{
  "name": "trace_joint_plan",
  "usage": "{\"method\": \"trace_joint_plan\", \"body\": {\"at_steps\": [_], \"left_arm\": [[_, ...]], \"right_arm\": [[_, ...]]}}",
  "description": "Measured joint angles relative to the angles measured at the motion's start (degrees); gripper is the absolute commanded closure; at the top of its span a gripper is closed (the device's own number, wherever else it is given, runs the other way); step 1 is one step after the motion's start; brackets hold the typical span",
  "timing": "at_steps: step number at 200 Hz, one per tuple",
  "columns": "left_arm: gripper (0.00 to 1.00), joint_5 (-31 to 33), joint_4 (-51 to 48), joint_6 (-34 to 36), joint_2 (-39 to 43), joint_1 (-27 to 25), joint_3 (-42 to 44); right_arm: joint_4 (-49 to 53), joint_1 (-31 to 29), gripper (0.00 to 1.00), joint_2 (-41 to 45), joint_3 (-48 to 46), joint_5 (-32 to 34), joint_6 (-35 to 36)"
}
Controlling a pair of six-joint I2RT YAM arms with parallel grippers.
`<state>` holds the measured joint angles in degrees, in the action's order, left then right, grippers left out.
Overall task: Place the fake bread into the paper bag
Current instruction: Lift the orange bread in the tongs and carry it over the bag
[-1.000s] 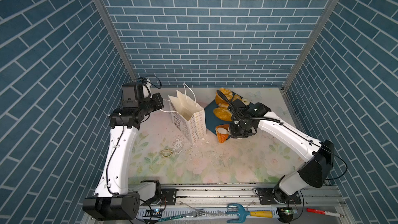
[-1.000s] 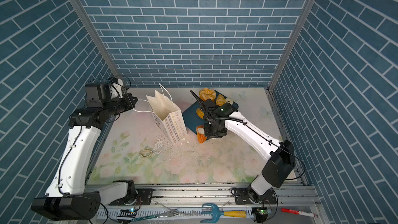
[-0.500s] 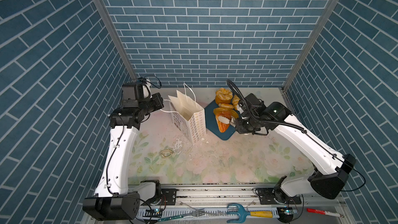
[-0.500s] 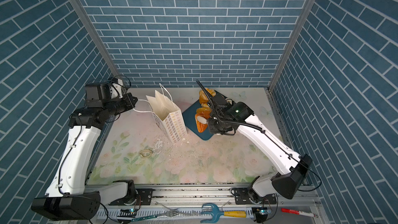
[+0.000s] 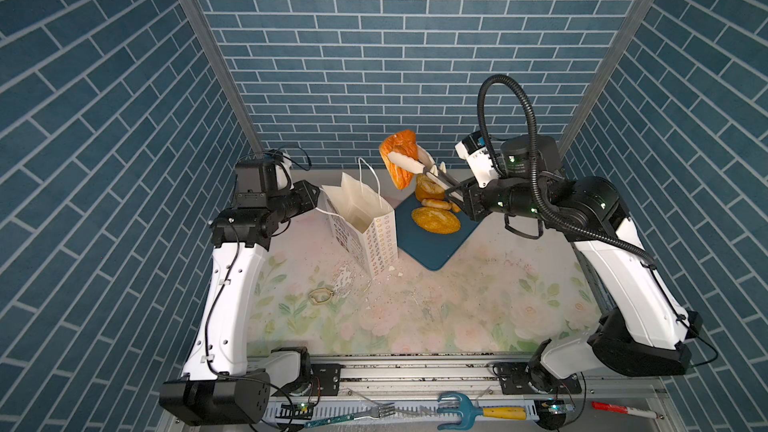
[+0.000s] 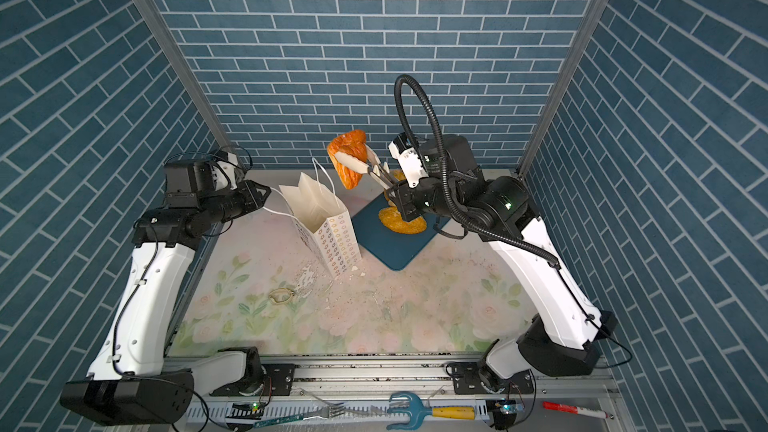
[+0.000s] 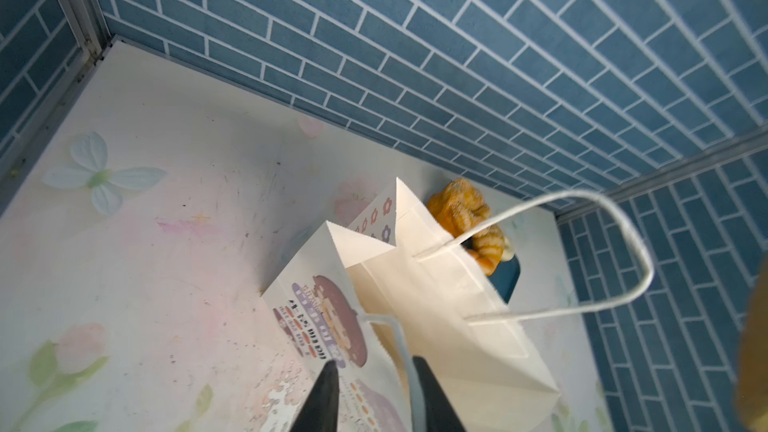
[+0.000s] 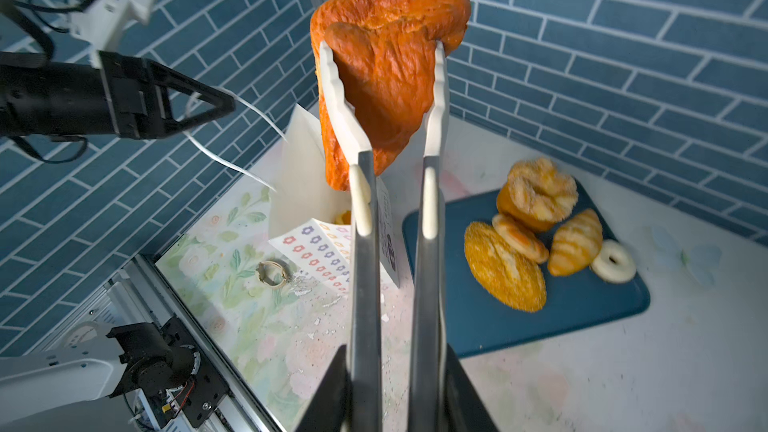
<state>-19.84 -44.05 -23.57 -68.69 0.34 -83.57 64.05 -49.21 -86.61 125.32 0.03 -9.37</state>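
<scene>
The white paper bag (image 5: 365,218) (image 6: 328,222) stands open beside the teal tray (image 5: 432,247). My right gripper (image 8: 395,367) (image 5: 459,197) is shut on tongs (image 8: 365,243). The tongs clamp an orange triangle of fake bread (image 8: 386,68) (image 5: 397,160) high in the air, beside the bag's mouth. On the tray lie an oval loaf (image 8: 505,272), a sugar-dusted cake (image 8: 538,193), a croissant (image 8: 575,243), a small roll (image 8: 519,238) and a white ring (image 8: 614,261). My left gripper (image 7: 374,367) (image 5: 316,193) is open, with the bag's cord handle (image 7: 399,342) resting against one finger.
A rubber band (image 5: 320,296) and white crumbs lie on the floral mat in front of the bag. A fork, a blue rake tool (image 5: 478,411) and a red pen (image 5: 623,409) sit on the front rail. Brick walls close in on three sides.
The right arm has lifted the orange triangle in the tongs from the tray to high beside the bag's mouth. The left jaws, shut on the bag's handle before, have parted.
</scene>
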Motion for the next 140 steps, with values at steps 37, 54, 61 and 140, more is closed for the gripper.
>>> {"method": "trace_joint_plan", "body": {"at_steps": [37,54,61,140], "left_arm": [[0.48,-0.04,-0.79,-0.26,0.24,-0.31,-0.55],[0.49,-0.22,-1.27,-0.57,0.76,-0.66,-0.52],[0.49,-0.35,-1.4,-0.72,1.05,-0.79,-0.52],[0.88,-1.81,-0.07,-3.63,2.58,-1.51,0.0]], "right_arm": [[-0.28,-3.52,0.8,-6.16,8.39,-2.78,7.91],[-0.24,-4.79,0.8,-7.63,9.29,-4.0,10.75],[-0.22,-5.29,0.8,-8.15,9.4,-4.22,11.82],[0.5,-6.71,0.8,-11.54,3.45,0.31,18.45]]}}
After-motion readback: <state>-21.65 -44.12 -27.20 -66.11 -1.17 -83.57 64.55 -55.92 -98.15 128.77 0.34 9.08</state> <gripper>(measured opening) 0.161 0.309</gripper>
